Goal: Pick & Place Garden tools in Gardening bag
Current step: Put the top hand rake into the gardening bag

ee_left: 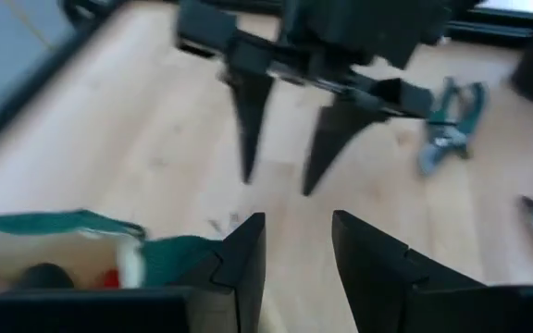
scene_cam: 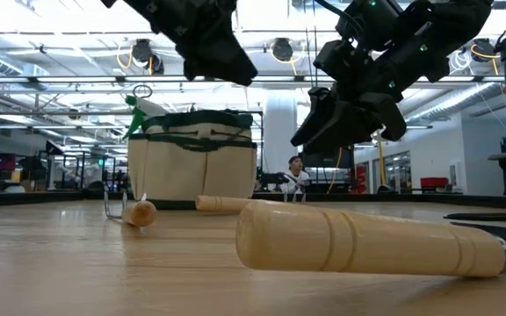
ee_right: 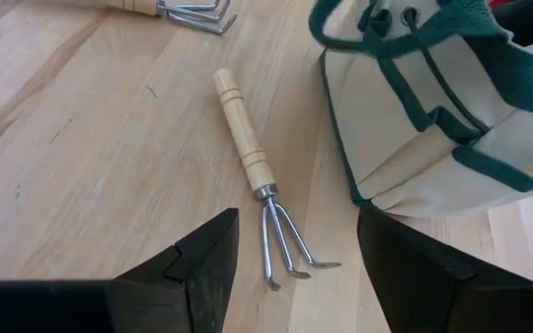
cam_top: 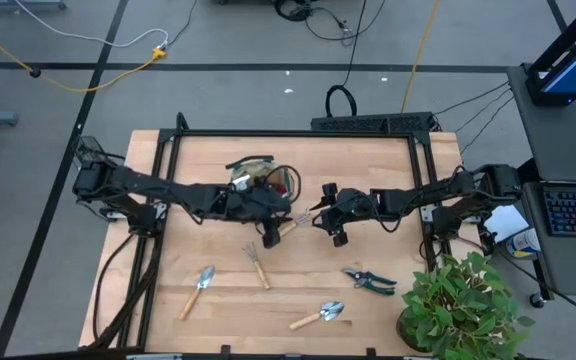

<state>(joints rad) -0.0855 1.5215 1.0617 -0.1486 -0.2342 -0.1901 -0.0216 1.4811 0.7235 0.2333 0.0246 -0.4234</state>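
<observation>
**Both grippers meet beside the bag**

The left gripper (cam_top: pixel 271 212) hangs beside the round tan fabric gardening bag with dark green trim (cam_top: pixel 264 181), fingers parted narrowly and empty; that suggests a drop-off spot. Just right of the bag, a wooden-handled 3-pronged metal cultivator (ee_right: pixel 259 178) lies flat on the pale wooden desk (cam_top: pixel 368 170); the right gripper (cam_top: pixel 320 213) hovers above it, jaws wide, apparently lining up a pick.

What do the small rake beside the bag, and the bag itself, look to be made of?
Rake: pale turned wood handle with grooved rings, apparently varnished; shiny bare metal ferrule and three bent tines, probably steel. Gardening bag: cream woven fabric, canvas-like, with dark green webbing trim; it sags and creases softly.
</observation>
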